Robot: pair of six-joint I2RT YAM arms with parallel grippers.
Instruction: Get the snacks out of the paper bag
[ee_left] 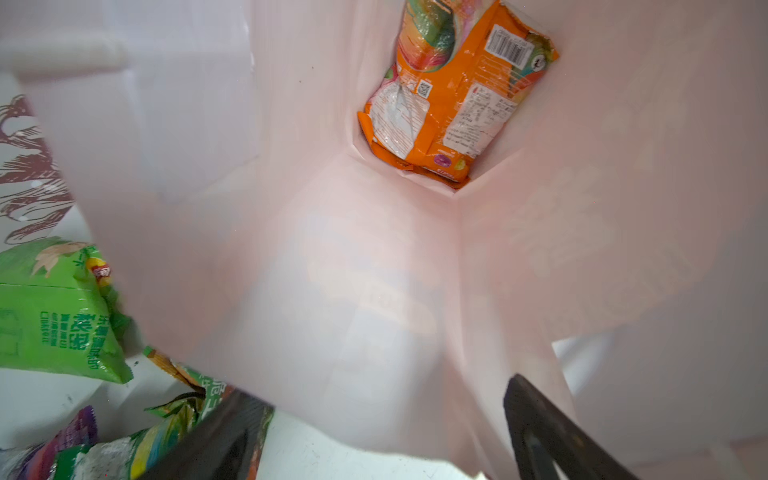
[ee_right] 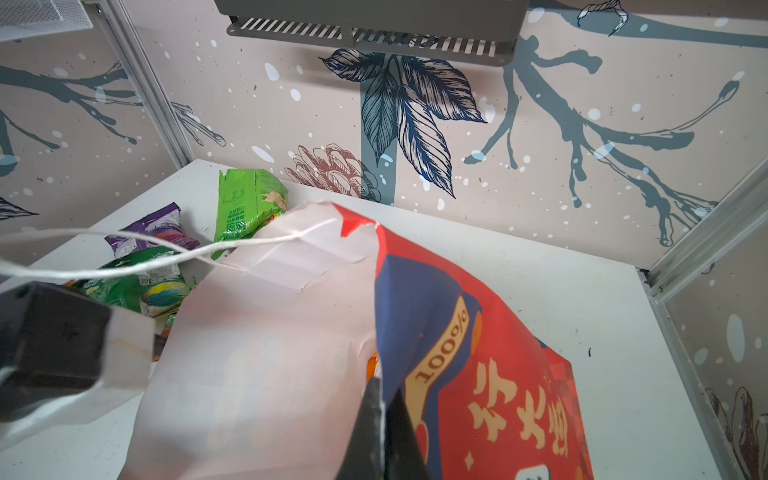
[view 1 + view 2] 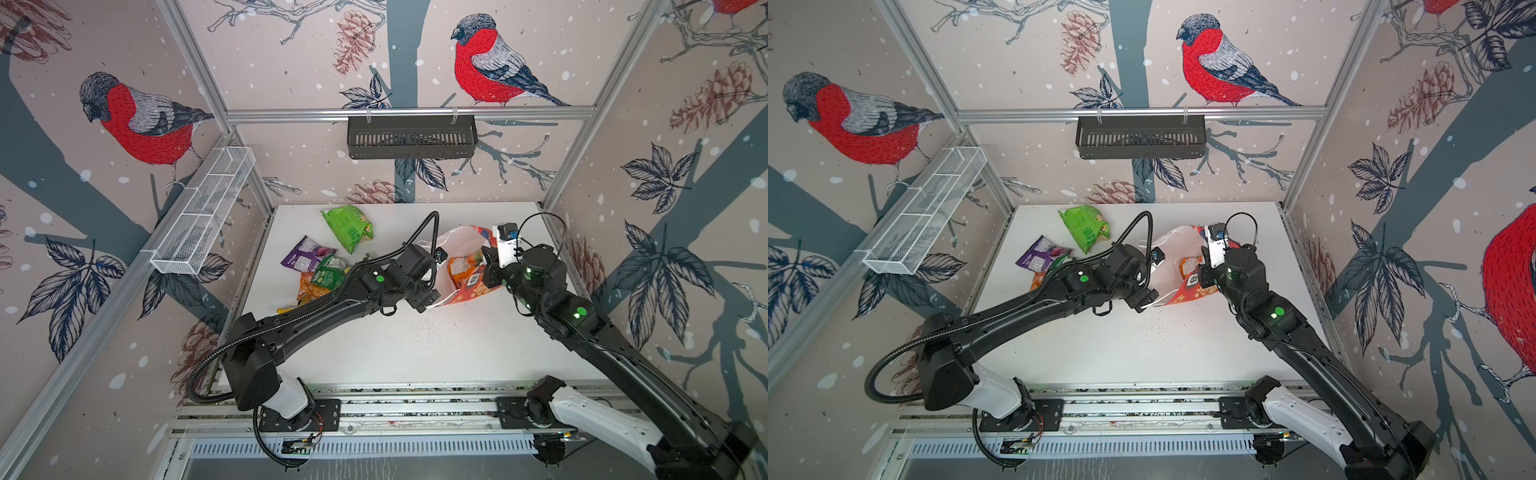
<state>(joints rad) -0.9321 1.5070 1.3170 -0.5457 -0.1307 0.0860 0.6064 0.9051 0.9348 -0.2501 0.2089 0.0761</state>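
Bag (image 3: 469,296): stands tilted at the right of the table (image 3: 415,353), mouth turned toward the left arm (image 3: 316,316). Its white lining and red outside show in both top views.
Left gripper (image 3: 432,280): jaws spread wide at the bag's mouth, gripping nothing. The left wrist view cuts its dark fingers (image 1: 552,432) off at the frame edge. I cannot tell whether one of them sits outside the bag wall.
Right gripper (image 2: 380,401): pinched closed on the bag's raised rim, with paper between the fingers. In both top views the fingers can be seen at the rim.
Orange packet (image 1: 453,95): deep in the bag, against its bottom. No other packet shows inside.
Green packet (image 3: 348,226): on the table near the back wall, apart from the bag.
Purple packet (image 3: 305,257): touching the pile.
Pile (image 3: 326,276): green-red and orange packets overlapping, left of the bag. The left arm covers its near side, so their number cannot be made out.
Cord (image 2: 166,257): the bag's handle, blurred and running out of the right wrist view.
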